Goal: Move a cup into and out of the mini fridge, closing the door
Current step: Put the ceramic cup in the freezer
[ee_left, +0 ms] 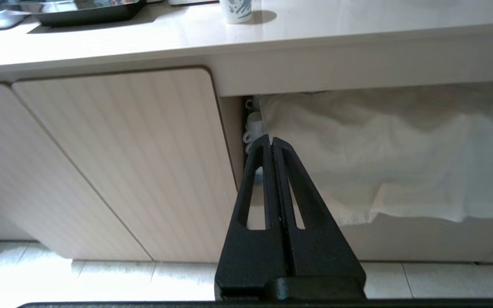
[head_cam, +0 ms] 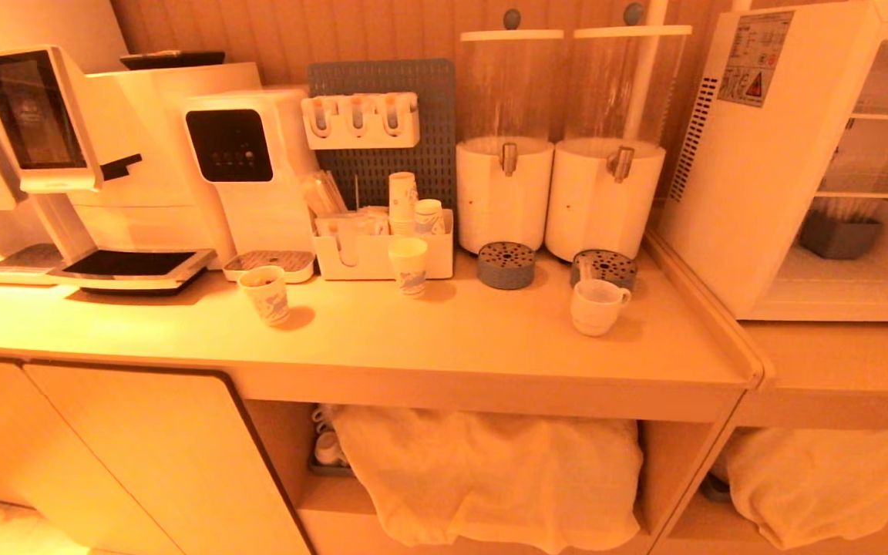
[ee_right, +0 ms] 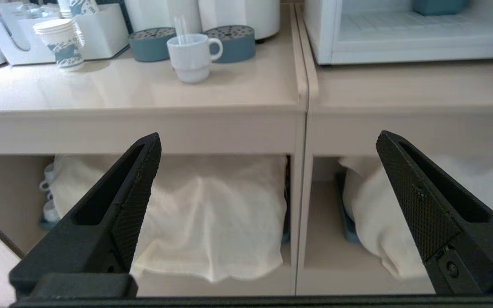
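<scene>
The cup (head_cam: 597, 306), squat, white and handled, stands on the counter's right part, just left of the mini fridge (head_cam: 752, 169). The right wrist view shows the cup (ee_right: 193, 57) with clear sticks in it, and the mini fridge (ee_right: 321, 34) with its inside bare to view. The door is out of view. My left gripper (ee_left: 271, 139) is shut on nothing, low in front of the cabinet. My right gripper (ee_right: 268, 136) hangs wide open and empty below the counter edge, well short of the cup. Neither arm shows in the head view.
Two printed paper cups (head_cam: 265, 293) (head_cam: 408, 264) stand mid-counter. Two drink dispensers (head_cam: 504, 193) (head_cam: 604, 196) with blue drip discs (head_cam: 506, 264) sit behind the cup. Coffee machines (head_cam: 243, 169) fill the left. A grey-blue box (head_cam: 839, 235) sits inside the fridge. White cloths (head_cam: 490, 478) cover the lower shelves.
</scene>
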### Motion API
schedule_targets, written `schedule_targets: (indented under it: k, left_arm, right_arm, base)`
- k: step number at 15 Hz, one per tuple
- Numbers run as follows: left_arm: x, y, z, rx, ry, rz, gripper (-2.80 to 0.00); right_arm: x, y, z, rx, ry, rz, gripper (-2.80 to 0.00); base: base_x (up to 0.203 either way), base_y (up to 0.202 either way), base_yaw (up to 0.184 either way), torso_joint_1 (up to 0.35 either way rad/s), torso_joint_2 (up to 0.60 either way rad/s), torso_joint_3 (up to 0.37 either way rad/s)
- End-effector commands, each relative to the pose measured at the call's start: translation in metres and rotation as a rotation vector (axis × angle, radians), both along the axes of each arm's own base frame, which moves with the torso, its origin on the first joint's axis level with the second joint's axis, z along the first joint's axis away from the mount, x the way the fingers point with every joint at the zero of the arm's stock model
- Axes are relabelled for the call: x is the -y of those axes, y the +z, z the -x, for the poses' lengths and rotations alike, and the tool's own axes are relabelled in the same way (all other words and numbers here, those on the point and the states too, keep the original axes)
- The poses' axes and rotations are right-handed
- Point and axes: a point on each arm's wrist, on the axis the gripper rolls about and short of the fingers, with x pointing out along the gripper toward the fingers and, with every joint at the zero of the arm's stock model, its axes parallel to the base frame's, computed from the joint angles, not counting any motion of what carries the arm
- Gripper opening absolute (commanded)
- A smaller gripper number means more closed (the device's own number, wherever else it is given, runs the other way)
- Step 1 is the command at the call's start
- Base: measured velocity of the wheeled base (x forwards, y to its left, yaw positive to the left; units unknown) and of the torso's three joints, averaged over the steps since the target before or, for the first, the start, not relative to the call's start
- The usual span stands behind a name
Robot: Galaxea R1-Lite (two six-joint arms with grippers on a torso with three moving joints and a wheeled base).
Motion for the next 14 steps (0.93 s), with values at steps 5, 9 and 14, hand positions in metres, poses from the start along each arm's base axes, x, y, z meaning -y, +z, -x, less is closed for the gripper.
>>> schedule_targets:
  k: [5, 9, 14]
  left_arm:
    - [0.000, 0.000, 0.000, -0.001, -0.005, 0.006, -2.80]
    - [0.000, 0.000, 0.000, -0.001, -0.002, 0.006, -2.80]
    - [0.000, 0.000, 0.000, -0.001, -0.004, 0.006, -2.80]
  right_arm:
    - [0.000, -0.003, -0.001, 0.000, 0.001, 0.048, 0.00]
    - [0.000, -0.002, -0.001, 0.016, 0.006, 0.081, 0.00]
    - [-0.001, 0.057, 0.021, 0.170, 0.016, 0.066, 0.00]
  base:
    - [0.166, 0.000, 0.000, 0.003, 0.00, 0.001]
    - [0.000, 0.000, 0.000, 0.000, 0.00, 0.000]
    - [0.000, 0.000, 0.000, 0.000, 0.00, 0.000]
